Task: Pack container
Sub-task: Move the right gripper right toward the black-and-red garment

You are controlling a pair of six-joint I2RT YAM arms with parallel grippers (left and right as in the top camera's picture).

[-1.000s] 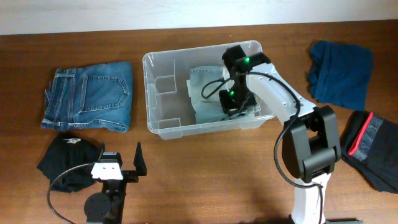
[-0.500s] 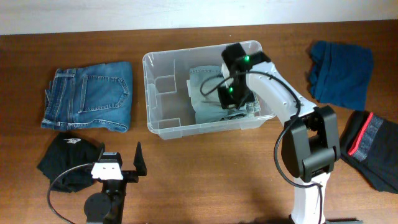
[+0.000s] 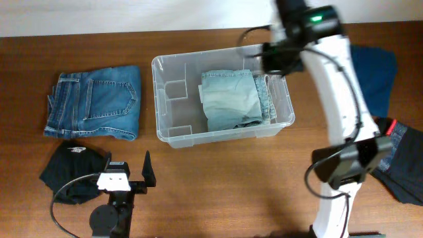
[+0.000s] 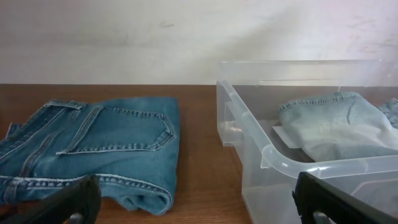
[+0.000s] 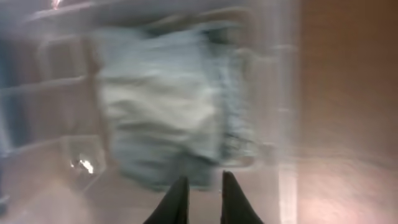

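I'm hovering the right gripper (image 5: pixel 204 180), fingers barely parted and empty, above the upper-right corner of the container (image 3: pixel 170 73) mid-frame, its long axis running left-right; left gripper (image 3: pixel 129 168) sitting spread wide, farther off.

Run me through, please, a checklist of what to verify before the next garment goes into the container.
1. Light-wash jeans lie folded inside the container: ok.
2. Right jaws empty: ok, slightly apart with nothing between them.
3. Right arm out of the container: ok, it stands above the far right corner.
4. Room for more: ok, the container's left part is bare.
5. Next garment ready: ok, the blue jeans lie folded left of the container, and the left jaws are wide open.
6. Dark blue garment folded: cannot tell, the right arm hides part of it.
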